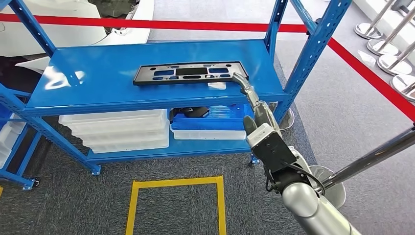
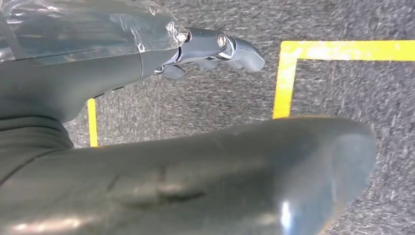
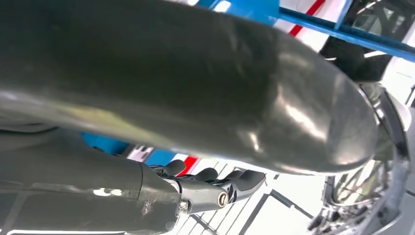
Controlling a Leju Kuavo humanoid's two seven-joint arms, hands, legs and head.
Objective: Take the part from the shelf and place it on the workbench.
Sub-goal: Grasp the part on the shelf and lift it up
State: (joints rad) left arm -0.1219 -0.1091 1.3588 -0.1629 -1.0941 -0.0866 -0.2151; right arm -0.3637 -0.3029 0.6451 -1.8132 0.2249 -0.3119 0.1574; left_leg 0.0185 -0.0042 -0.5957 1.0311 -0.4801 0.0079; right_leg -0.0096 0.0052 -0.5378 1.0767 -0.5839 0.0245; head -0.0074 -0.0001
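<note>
1 flat black part [image 1: 190, 73] lies on the top board of the blue shelf [image 1: 98, 83], its long axis running across the shelf from left to right, the right end toward the right-hand upright. The right arm reaches forward and up from the lower right, with the right hand [image 1: 254, 105] stretched out at the shelf's front edge. Its fingers [image 1: 241, 78] are extended, and one fingertip meets the part's right end; whether it grips the part I cannot tell. The right wrist view shows dark fingers lying loosely apart with nothing between them. The left hand [image 2: 215, 49] hangs over grey carpet [image 2: 205, 103] beside yellow floor tape [image 2: 284, 78], its fingers slightly curled and holding nothing.
</note>
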